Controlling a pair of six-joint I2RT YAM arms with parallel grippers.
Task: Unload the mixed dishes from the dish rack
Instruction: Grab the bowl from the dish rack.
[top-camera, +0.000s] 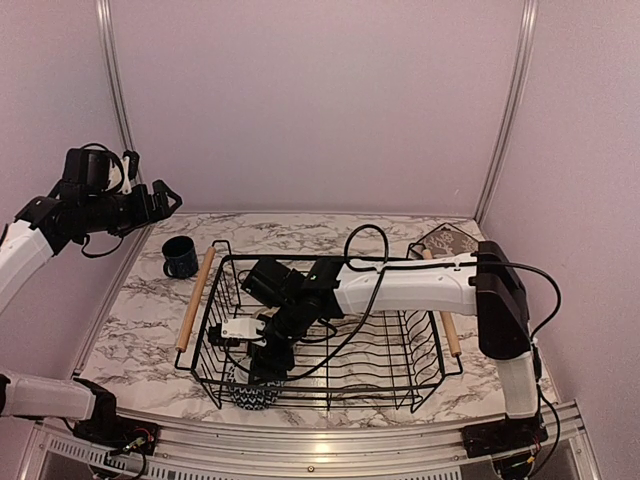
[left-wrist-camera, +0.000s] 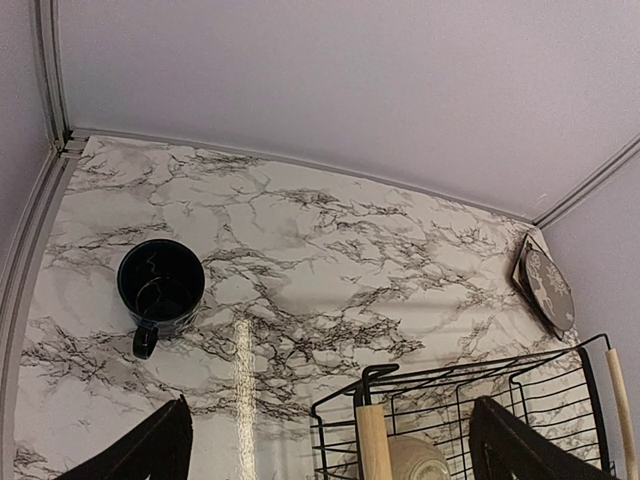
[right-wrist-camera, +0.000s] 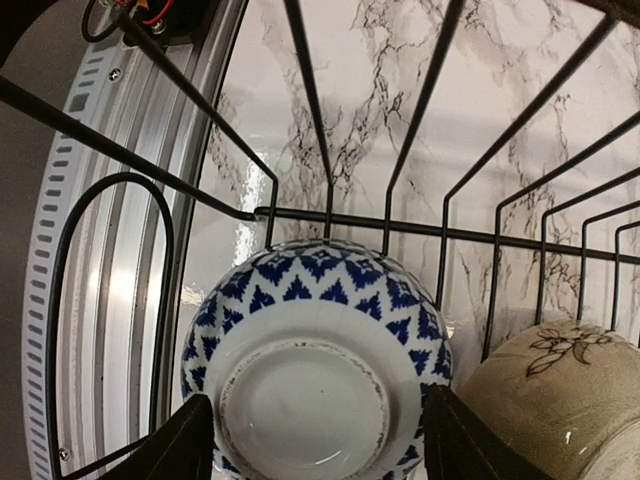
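Note:
The black wire dish rack (top-camera: 400, 345) stands mid-table with wooden rod handles (top-camera: 194, 298). My right gripper (top-camera: 262, 362) reaches down into its near-left corner. There a small blue-and-white patterned bowl (right-wrist-camera: 315, 300) lies upside down. The right gripper (right-wrist-camera: 318, 400) is open, its fingers (right-wrist-camera: 185, 450) straddling the bowl close to its sides. A beige bowl (right-wrist-camera: 560, 400) lies right beside it in the rack. The dark blue mug (top-camera: 180, 257) stands on the table left of the rack. My left gripper (top-camera: 150, 205) hangs open high at the left, holding nothing.
A round grey plate with a white deer motif (top-camera: 447, 240) leans at the back-right corner of the marble table. The left wrist view shows the mug (left-wrist-camera: 160, 283), the rack's corner (left-wrist-camera: 440, 375) and a handle (left-wrist-camera: 372, 440). The table's metal front rail (right-wrist-camera: 100, 300) runs just beyond the rack wall.

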